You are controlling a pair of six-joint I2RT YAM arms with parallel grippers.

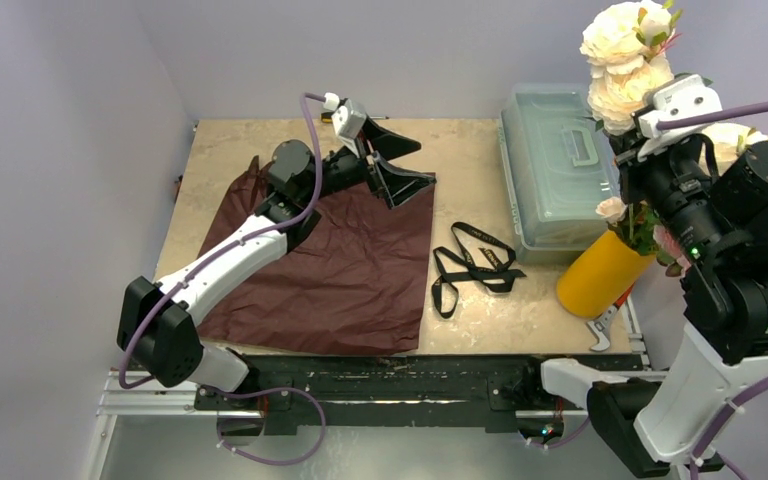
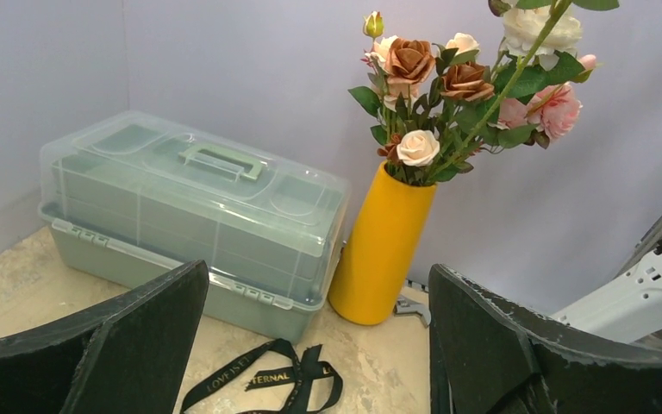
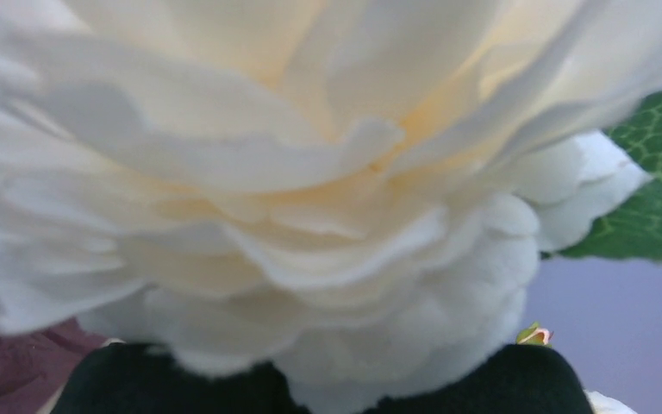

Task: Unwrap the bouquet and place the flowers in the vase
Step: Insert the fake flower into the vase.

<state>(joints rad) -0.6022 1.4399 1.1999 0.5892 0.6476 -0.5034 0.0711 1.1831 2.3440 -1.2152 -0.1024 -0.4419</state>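
The yellow vase (image 1: 598,274) (image 2: 383,246) stands at the table's right, next to the clear box. Several flowers (image 2: 414,95) stand in it: brown, white and pink roses. A tall cream rose stem (image 1: 622,62) (image 2: 538,28) leans up out of the vase. My right gripper (image 1: 630,150) (image 3: 336,384) is shut on that stem just below the bloom (image 3: 293,172), which fills the right wrist view. The unwrapped maroon paper (image 1: 340,270) lies flat on the left. My left gripper (image 1: 400,162) (image 2: 317,276) hangs open and holds nothing, over the paper's far right corner.
A black ribbon (image 1: 475,265) (image 2: 267,379) lies loose between the paper and the vase. The clear plastic box with a handle (image 1: 557,175) (image 2: 190,216) sits at the back right. A small wrench (image 1: 600,335) (image 2: 409,306) lies by the vase's foot. Walls close the left and far sides.
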